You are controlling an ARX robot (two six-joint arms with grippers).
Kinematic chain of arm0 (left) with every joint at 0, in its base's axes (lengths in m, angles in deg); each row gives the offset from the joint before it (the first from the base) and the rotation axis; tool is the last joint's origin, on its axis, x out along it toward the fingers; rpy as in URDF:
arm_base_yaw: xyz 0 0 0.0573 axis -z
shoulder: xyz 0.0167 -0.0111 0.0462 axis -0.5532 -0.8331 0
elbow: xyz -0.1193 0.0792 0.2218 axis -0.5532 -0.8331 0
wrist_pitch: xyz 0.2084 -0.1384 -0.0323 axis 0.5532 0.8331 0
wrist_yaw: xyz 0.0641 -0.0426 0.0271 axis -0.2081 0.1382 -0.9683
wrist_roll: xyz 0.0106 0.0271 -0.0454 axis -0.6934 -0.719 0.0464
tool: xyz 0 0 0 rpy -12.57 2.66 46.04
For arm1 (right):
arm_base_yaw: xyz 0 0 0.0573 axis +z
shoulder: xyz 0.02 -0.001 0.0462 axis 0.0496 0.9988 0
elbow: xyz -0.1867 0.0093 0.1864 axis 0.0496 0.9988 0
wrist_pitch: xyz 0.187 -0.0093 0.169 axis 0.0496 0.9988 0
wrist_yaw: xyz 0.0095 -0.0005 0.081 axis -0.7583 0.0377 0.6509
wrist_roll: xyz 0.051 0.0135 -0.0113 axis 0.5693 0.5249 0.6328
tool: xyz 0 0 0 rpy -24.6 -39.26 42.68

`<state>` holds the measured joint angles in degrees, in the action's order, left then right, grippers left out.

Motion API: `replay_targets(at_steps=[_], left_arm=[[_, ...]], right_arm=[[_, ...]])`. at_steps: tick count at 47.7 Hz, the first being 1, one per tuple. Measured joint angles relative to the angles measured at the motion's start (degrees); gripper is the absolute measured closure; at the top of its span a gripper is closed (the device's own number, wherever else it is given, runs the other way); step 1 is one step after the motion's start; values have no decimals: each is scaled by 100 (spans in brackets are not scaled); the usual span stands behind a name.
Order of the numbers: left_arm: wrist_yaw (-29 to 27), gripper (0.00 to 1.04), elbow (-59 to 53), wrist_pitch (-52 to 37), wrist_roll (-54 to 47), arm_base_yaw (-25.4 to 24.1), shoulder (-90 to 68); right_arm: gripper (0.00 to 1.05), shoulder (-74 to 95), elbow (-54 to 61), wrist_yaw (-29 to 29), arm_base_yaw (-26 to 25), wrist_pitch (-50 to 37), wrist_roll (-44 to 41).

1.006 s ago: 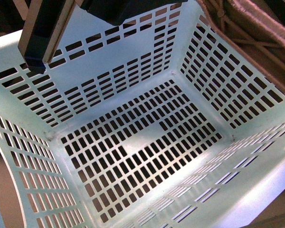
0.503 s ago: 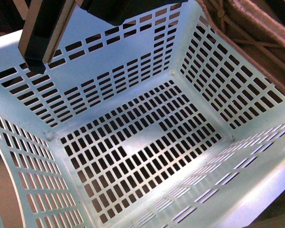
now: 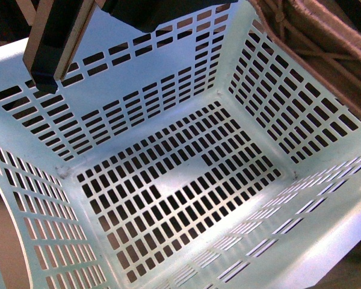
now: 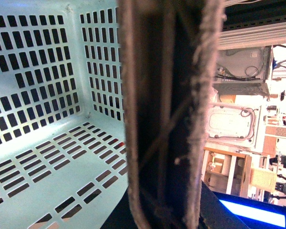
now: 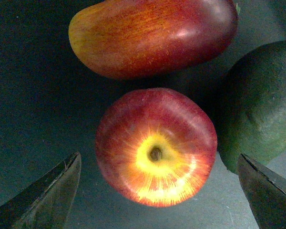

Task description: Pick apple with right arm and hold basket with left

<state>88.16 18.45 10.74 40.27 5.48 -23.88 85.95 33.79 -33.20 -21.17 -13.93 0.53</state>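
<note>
The apple (image 5: pixel 156 147), red with a yellow blush around its stem dimple, lies on a dark surface in the right wrist view. My right gripper (image 5: pixel 158 157) hangs open above it, one dark fingertip (image 5: pixel 57 191) on each side and both apart from the fruit. The mint-green slotted basket (image 3: pixel 168 78) fills the front view, tilted, with nothing inside it. My left gripper (image 3: pixel 47 75) is shut on the basket's far wall near the rim, one dark finger lying on the inner face. The left wrist view shows the basket's wall (image 4: pixel 38 157).
A long red-orange fruit (image 5: pixel 152 36) lies just beyond the apple, and a dark green fruit (image 5: pixel 260 105) almost touches its side. A brown wicker object (image 3: pixel 313 36) sits against the basket's right rim and blocks the middle of the left wrist view.
</note>
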Motion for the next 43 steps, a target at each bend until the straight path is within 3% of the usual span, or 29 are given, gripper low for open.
replay_targets(at_steps=[26, 34, 43], left_arm=[[0, 98, 0, 0, 0, 0, 0], [0, 98, 0, 0, 2, 0, 0], [0, 98, 0, 0, 2, 0, 0]], right_arm=[[9, 774, -608, 79, 35, 146, 264], [25, 793, -634, 76, 35, 153, 282], [25, 597, -424, 107, 35, 170, 249]])
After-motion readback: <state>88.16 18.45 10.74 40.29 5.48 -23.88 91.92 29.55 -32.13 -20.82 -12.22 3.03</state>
